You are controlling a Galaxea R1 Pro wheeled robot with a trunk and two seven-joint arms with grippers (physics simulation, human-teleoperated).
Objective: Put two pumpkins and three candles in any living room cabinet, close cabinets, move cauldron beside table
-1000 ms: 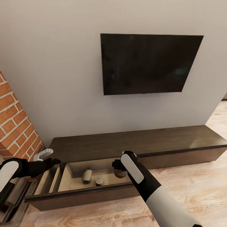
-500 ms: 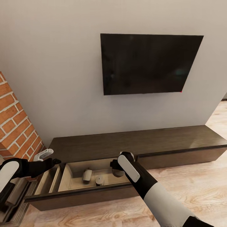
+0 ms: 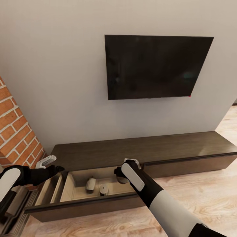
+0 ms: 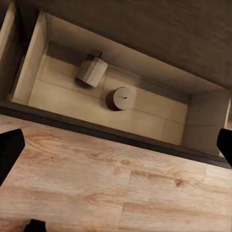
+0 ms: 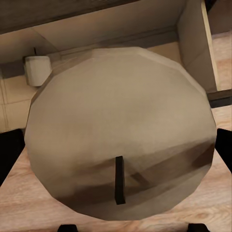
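Note:
The long dark-brown cabinet [image 3: 141,148] stands under the wall TV with its pull-out compartment [image 3: 82,206] drawn open. Two beige candles rest inside it: one on its side [image 3: 90,183] [image 4: 92,71], one upright [image 3: 104,189] [image 4: 121,98]. My right gripper [image 3: 120,176] is shut on a third candle [image 3: 123,179] [image 5: 121,135] and holds it over the compartment's right end. My left gripper [image 3: 56,168] hangs open by the compartment's left end, its fingertips [image 4: 10,152] wide apart with nothing between them. The pumpkins, the cauldron and the coffee table are out of view.
A black TV [image 3: 154,65] hangs on the grey wall above the cabinet. The brick fireplace [image 3: 16,131] rises at the left, close to my left arm. Light wood plank floor [image 3: 204,197] runs in front of the cabinet and off to the right.
My right gripper has moved a little left and farther over the compartment with the candle. The view has shifted slightly. The left arm has stayed put.

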